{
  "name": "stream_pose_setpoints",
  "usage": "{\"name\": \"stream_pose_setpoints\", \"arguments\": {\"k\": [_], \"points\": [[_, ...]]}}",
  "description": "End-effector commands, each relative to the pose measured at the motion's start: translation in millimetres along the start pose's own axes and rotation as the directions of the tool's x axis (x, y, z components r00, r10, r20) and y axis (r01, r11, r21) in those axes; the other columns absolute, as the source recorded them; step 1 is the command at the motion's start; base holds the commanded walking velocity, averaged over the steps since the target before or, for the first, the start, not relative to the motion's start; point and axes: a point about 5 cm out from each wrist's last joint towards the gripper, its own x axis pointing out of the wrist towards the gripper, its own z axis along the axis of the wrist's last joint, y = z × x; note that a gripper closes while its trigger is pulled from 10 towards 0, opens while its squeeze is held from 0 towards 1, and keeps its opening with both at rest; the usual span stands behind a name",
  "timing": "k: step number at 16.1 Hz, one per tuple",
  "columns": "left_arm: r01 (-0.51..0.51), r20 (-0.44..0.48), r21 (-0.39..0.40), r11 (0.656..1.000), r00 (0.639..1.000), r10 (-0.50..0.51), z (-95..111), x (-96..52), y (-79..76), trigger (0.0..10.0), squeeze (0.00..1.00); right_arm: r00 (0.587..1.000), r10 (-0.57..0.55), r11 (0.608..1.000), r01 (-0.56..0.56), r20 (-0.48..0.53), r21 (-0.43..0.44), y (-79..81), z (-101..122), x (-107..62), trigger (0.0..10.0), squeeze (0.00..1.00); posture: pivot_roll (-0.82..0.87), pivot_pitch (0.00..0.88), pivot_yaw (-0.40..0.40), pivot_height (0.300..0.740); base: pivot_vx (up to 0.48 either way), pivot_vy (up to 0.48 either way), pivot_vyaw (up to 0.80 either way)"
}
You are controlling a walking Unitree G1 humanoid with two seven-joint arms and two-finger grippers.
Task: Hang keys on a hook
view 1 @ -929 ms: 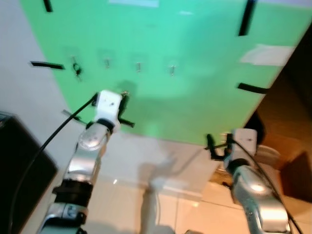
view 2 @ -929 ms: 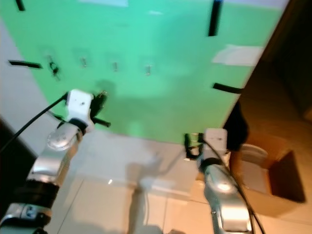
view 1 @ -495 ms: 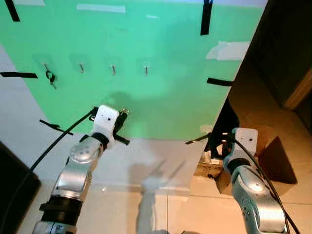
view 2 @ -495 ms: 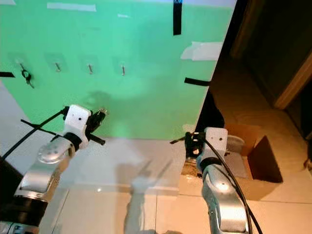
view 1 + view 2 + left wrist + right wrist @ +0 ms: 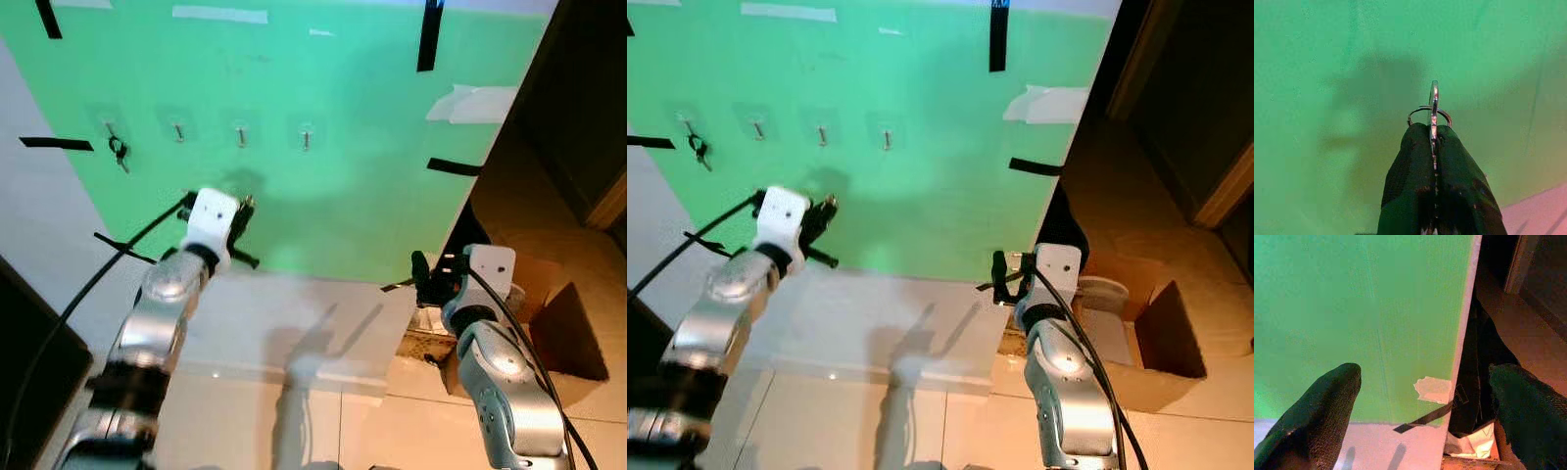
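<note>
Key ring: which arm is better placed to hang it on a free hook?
Left. The left pincer is shut on the key ring, raised just below the hooks on the green board; the right pincer is open, empty, lower.

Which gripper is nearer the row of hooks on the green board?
Left. The left gripper, shut on the keys, sits just below the hooks; the right gripper hangs open, low near the board's edge.

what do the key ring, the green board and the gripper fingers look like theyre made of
Key ring: seems polished metal, thin and silvery with bright glints. Green board: looks like matte painted or paper-faced sheet, flat and even, held with tape; the core cannot be told. Left gripper fingers: black, dull, finely textured, probably rubber or fabric-covered pads.
</note>
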Motion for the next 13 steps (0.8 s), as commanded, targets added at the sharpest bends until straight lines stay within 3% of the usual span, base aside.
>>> {"name": "stream_pose_setpoints", "arguments": {"k": [1,4,9,11,13], "points": [[-0.014,0.028,0.012,1.000,1.000,0.014,9,4.1,10.0,10.0,0.00,1.000,-0.001,1.000,0.001,0.003,-0.001,-2.3,0,-0.4,10.0,0.00,-0.04,0.000,0.006,0.740,0.000,0.000,0.00],[0.028,0.022,0.014,1.000,0.999,-0.028,12,6.7,15.8,10.0,0.00,1.000,-0.017,1.000,0.016,-0.019,-0.027,-11.4,-4,-12.6,10.0,0.00,-0.09,0.000,0.028,0.740,0.000,0.100,0.00],[0.093,-0.035,0.012,0.996,0.995,-0.092,-9,-15.8,5.1,10.0,0.00,0.998,-0.041,0.999,0.040,-0.055,-0.012,-14.1,-13,-32.1,10.0,0.00,-0.15,0.000,0.080,0.740,0.000,0.316,0.00],[0.021,-0.052,-0.015,1.000,0.998,-0.022,-13,-19.9,16.1,10.0,0.00,0.996,-0.062,0.998,0.062,-0.062,-0.008,-13.4,-16,-35.3,10.0,0.00,-0.15,0.000,0.101,0.740,0.000,0.319,0.00],[-0.036,-0.031,-0.026,0.999,0.999,0.035,-1,-3.7,34.0,10.0,0.00,0.996,-0.068,0.998,0.068,-0.054,0.001,-10.6,-14,-33.3,10.0,0.00,-0.17,0.000,0.126,0.740,0.000,0.315,0.00]]}}
